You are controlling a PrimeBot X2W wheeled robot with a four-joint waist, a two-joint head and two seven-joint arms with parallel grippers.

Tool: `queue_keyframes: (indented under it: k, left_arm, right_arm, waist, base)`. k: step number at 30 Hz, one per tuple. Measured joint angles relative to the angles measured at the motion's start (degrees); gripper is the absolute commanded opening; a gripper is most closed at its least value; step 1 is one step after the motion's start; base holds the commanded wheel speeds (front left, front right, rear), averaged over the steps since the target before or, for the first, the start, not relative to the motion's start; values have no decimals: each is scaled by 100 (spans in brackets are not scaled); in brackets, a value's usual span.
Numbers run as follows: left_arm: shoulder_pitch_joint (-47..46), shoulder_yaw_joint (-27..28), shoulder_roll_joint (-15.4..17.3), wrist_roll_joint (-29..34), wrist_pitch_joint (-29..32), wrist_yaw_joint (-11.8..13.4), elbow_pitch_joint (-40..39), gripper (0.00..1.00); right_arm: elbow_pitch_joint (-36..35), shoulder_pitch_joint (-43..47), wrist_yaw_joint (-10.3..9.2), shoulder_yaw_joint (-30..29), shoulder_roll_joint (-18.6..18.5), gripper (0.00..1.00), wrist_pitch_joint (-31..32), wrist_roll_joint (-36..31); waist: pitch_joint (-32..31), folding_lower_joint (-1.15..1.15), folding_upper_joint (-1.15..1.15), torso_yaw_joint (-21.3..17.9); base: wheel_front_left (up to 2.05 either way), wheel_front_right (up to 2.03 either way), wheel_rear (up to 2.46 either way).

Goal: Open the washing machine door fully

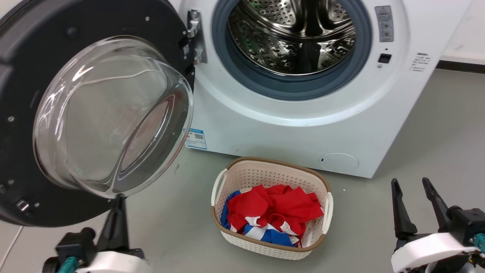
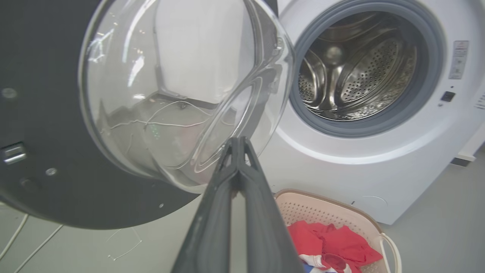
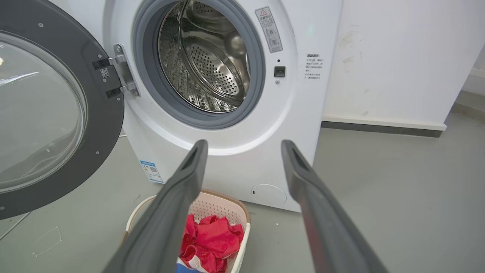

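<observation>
One washing machine door (image 1: 110,117) is standing swung open at upper left, hinged to one washing machine (image 1: 288,129). Left pincer (image 2: 238,141) is sitting clenched and empty, with its tips at the glass bowl's lower edge. Right pincer (image 1: 410,184) is resting released at lower right. One basket (image 1: 273,167) is holding clothes. One blue label (image 1: 196,138) and one grey sticker (image 1: 384,23) are showing, print unreadable.

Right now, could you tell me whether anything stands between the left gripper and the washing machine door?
Nothing visible does. The left gripper, shut, points at the lower edge of the glass bowl in the washing machine door. The laundry basket stands off to the right.
</observation>
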Motion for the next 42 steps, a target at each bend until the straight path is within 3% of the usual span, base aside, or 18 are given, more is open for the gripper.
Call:
queue_keyframes:
  k: [5,8,9,10,24,42]
  left_arm:
    - [-42,-519,-193,157,102,-120,-62,0]
    - [-182,-676,-283,190,130,-146,9,47]
    - [-219,-726,-309,190,134,-155,52,91]
    - [-247,-757,-327,192,134,-156,88,100]
    - [-603,-866,-219,366,123,-64,619,100]
    - [-802,-827,-180,288,-31,-42,888,100]
  right_arm:
    - [-21,38,0,5,0,100,46,-21]
    - [-46,48,0,3,0,100,55,-25]
    - [-54,50,0,2,1,100,63,-26]
    - [-57,51,0,11,0,100,80,-33]
    - [-101,53,0,-3,0,100,118,-88]
    - [-9,-83,0,191,0,100,46,-80]
  waist:
    - [-81,0,0,-252]
    - [-101,0,0,-413]
    - [-103,0,0,-470]
    - [-106,0,0,-532]
    - [-131,0,0,-1282]
    - [49,0,0,-1369]
  base:
    - [0,0,0]
    - [0,0,0]
    - [0,0,0]
    - [0,0,0]
    - [0,0,0]
    - [0,0,0]
